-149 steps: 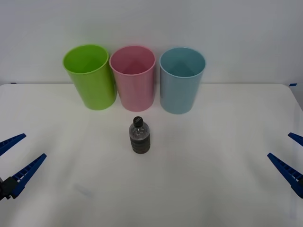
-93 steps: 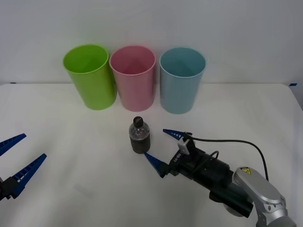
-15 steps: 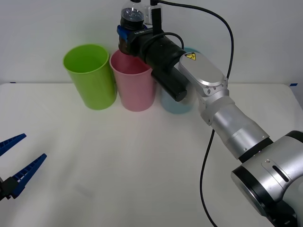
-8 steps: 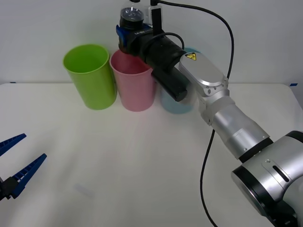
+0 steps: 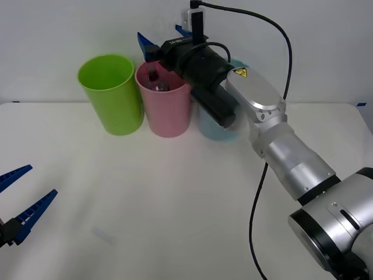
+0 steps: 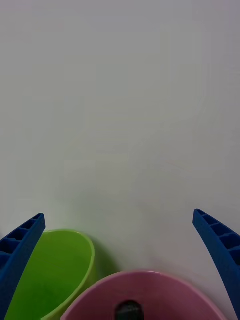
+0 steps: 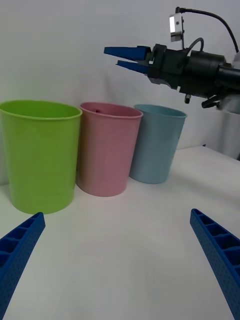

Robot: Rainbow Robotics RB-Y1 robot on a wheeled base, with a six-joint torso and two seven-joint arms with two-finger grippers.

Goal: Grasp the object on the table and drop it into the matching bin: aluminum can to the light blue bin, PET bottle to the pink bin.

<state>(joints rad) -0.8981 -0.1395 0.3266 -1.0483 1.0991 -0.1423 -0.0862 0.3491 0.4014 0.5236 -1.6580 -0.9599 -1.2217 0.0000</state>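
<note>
White bench (image 5: 175,204) and pale wall are seen. Inside the pink bin (image 5: 167,108), the PET bottle (image 5: 156,81) is seen below the right gripper (image 5: 162,36), whose jaws are spread wide; half a second ago it was clamped between them. Near left, the left gripper (image 5: 17,198) is held wide.

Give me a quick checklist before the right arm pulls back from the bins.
1. Bottle inside the pink bin: ok.
2. Right gripper open above that bin, holding nothing: ok.
3. Pink bin upright between the green bin and the blue bin: ok.
4. Left gripper open, well above the near table, far from the bins: ok.
5. Bottle settled upright in the bin: cannot tell.
</note>
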